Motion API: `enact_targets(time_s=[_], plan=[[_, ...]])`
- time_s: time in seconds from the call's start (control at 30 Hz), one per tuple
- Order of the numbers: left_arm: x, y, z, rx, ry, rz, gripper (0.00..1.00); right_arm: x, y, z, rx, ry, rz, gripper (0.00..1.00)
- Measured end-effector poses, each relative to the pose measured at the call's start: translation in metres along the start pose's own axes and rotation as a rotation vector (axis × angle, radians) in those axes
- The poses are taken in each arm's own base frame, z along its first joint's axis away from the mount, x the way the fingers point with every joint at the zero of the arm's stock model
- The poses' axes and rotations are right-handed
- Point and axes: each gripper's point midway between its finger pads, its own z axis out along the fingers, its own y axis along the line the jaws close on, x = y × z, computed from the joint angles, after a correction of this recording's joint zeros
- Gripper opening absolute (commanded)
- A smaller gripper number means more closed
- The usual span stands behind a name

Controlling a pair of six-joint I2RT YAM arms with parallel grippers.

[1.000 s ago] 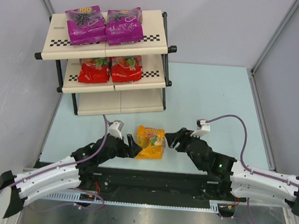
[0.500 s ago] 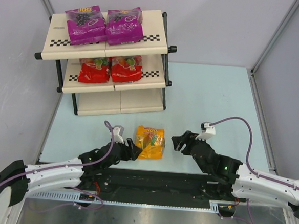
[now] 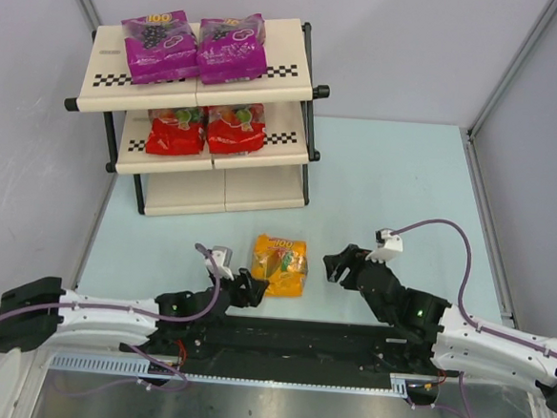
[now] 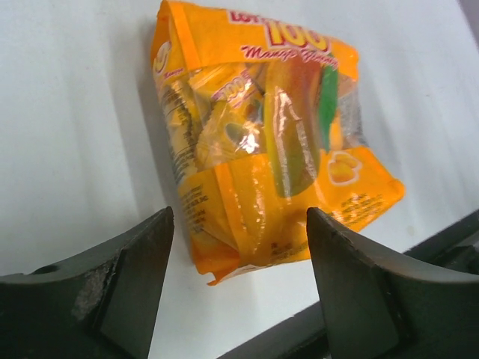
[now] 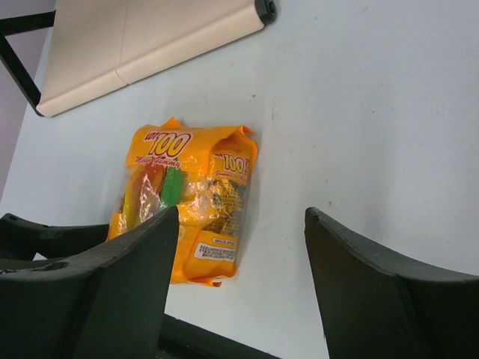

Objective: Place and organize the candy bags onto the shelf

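While the orange bag point(image 3: 280, 266) lies on the desk point(image 3: 386, 178) just ahead of my left gripper point(image 3: 247, 288), long axis pointing away, both grippers gape wide; the right gripper point(image 3: 336, 268) is farther.

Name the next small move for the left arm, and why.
Likely ease the left gripper forward and close on the glossy orange-yellow plastic candy bag: it lies flat on the table, unheld, framed by the open jaws in the wrist view.
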Motion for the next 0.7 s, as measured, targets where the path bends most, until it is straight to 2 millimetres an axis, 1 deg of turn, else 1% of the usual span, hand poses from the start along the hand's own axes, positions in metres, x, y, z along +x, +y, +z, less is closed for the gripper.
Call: enact_targets(time_s=[0.13,0.23,0.27,0.33,0.37,0.4,0.43,0.47,0.53,0.6,0.7], plan=[[0.009,0.007,0.004,-0.042,0.001,0.031,0.67,-0.001,-0.002,0.001,0.003,0.002,0.006,0.73],[0.014,0.007,0.006,-0.052,-0.004,0.025,0.58,-0.004,-0.001,-0.001,-0.004,-0.003,0.014,0.73],[0.014,0.006,0.007,-0.051,-0.006,0.024,0.51,-0.005,-0.001,-0.002,-0.007,-0.006,0.018,0.73],[0.015,0.002,0.008,-0.046,-0.012,0.017,0.4,-0.007,0.0,-0.003,-0.013,-0.012,0.025,0.73],[0.015,0.0,0.008,-0.042,-0.014,0.014,0.31,-0.009,0.0,-0.004,-0.017,-0.015,0.029,0.73],[0.014,-0.002,0.007,-0.038,-0.017,0.01,0.26,-0.01,0.0,-0.005,-0.018,-0.017,0.031,0.73],[0.013,-0.004,0.007,-0.032,-0.02,0.006,0.21,-0.01,0.0,-0.005,-0.019,-0.018,0.032,0.73],[0.011,-0.007,0.006,-0.025,-0.026,0.001,0.11,-0.011,-0.001,-0.006,-0.02,-0.02,0.034,0.73],[0.007,-0.013,0.006,-0.011,-0.039,-0.015,0.0,-0.01,-0.004,-0.006,-0.013,-0.019,0.032,0.73],[0.001,-0.017,0.004,0.002,-0.056,-0.023,0.0,-0.008,-0.007,-0.006,-0.005,-0.015,0.027,0.73],[-0.003,-0.015,0.003,-0.003,-0.07,-0.015,0.0,-0.005,-0.011,-0.006,0.006,-0.008,0.017,0.73]])
